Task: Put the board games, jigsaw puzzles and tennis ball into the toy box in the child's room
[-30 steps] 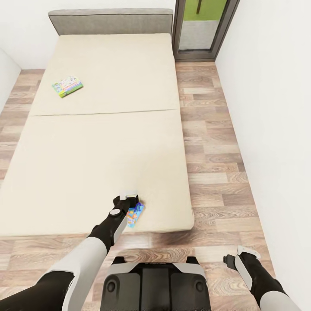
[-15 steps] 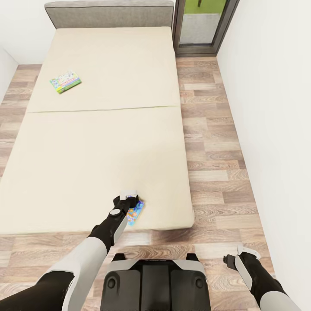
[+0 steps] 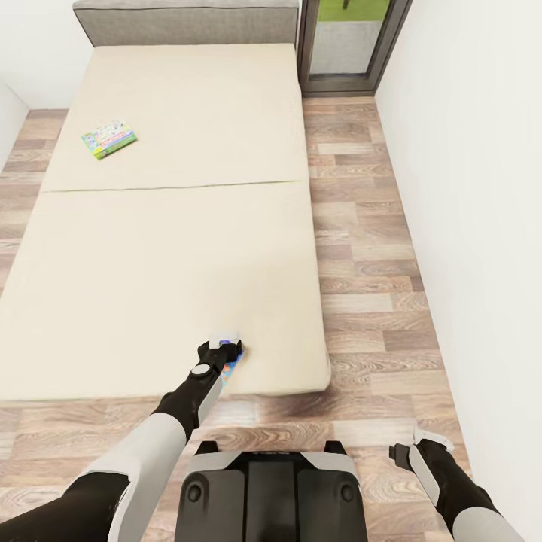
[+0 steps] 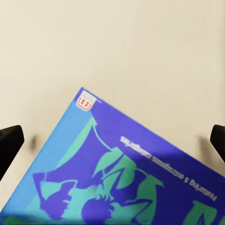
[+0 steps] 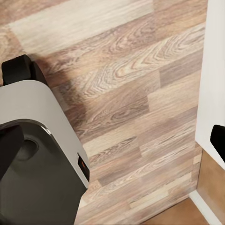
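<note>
Left hand [image 3: 226, 351] wide over one board game [image 4: 117, 178] | second game [image 3: 109, 139] on bed [image 3: 173, 226]

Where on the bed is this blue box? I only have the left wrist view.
Observer: The blue box lies at the bed's near edge, right of the middle, under the left gripper.
Operator: Any other box up there?
Observer: Yes, a second box lies far up the bed, by its left edge.
Operator: And the right gripper?
Observer: The right gripper hangs open over the wood floor, holding nothing.
</note>
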You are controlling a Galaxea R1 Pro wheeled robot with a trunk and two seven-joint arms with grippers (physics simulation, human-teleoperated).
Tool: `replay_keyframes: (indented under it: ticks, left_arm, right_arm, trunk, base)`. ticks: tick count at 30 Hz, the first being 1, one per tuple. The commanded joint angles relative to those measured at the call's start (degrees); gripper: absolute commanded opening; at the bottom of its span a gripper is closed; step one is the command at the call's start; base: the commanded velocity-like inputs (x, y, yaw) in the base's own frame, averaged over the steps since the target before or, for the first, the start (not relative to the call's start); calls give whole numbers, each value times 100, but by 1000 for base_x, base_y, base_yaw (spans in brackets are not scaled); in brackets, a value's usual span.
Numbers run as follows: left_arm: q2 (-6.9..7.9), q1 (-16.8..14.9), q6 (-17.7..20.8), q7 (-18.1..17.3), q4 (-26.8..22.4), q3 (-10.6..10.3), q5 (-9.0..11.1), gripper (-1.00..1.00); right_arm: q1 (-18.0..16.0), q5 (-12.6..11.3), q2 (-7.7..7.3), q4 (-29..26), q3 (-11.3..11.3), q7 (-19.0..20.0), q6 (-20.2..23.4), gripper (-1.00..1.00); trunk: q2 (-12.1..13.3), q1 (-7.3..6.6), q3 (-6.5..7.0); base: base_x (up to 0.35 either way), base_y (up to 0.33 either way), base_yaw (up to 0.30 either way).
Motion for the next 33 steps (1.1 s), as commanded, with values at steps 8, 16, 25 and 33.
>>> replay_keyframes:
  ticks: [8,16,25,33]
  left_arm:
    - [-2,-3,-19,3,6,-3,-12,100]
    - [-2,-3,-21,2,6,-3,-14,100]
    - [-2,-3,-17,-4,6,-7,-14,100]
    - [-2,-3,-15,-17,6,-13,-20,100]
  right_arm:
    - [1,-54,0,-10,11,-42,19,100]
    - [1,-54,0,-10,14,-47,19,100]
    - [1,-51,0,-10,11,-48,19,100]
    - [1,-45,0,-2,6,-48,20,100]
  trunk:
    - [-6,2,-4]
    - [-6,2,-4]
    - [-6,2,-4]
    - [-6,2,-4]
  base:
    - [-61,-56,0]
    - [-158,-5,0]
    - [-21,0,0]
    - [0,0,0]
